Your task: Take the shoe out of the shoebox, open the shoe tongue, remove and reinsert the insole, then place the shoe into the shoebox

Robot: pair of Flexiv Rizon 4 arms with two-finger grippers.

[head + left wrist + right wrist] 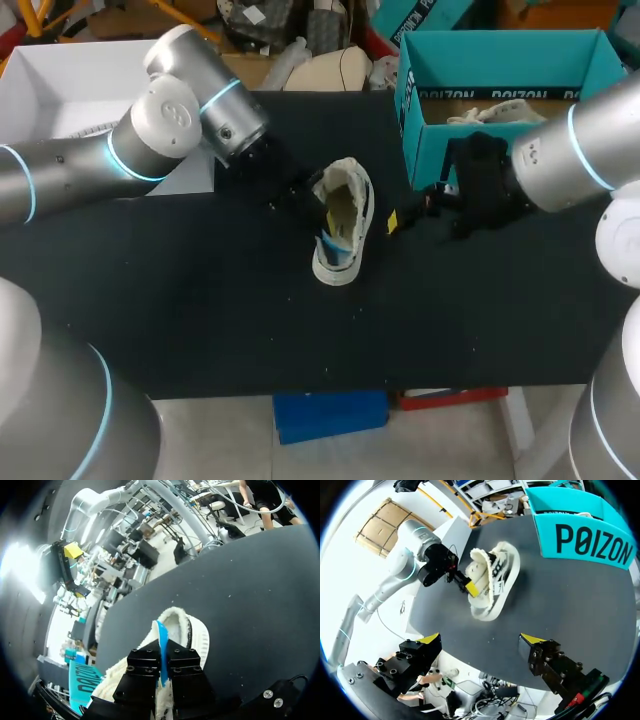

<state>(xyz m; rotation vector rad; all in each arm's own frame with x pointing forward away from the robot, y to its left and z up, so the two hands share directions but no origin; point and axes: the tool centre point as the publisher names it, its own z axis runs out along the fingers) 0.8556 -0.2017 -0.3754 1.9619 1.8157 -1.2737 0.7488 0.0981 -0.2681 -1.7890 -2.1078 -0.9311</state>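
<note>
Left jaws are pressed from both sides on the edge of the blue insole (161, 640), which sticks up at the opening of the white shoe (343, 225). Shoe stands upright mid-bench (200, 300), near the teal shoebox (470, 55) but not touching it. Right jaws are spread wide and hold nothing, yellow fingertips (532, 639) over bare bench between shoe and shoebox. Second white shoe (495, 113) sits inside shoebox.

Gripper (163, 656) tight on blue insole (161, 635), in shoe (199, 636)

L gripper (163, 666) pinched closed, R gripper (481, 640) spread wide.
</note>
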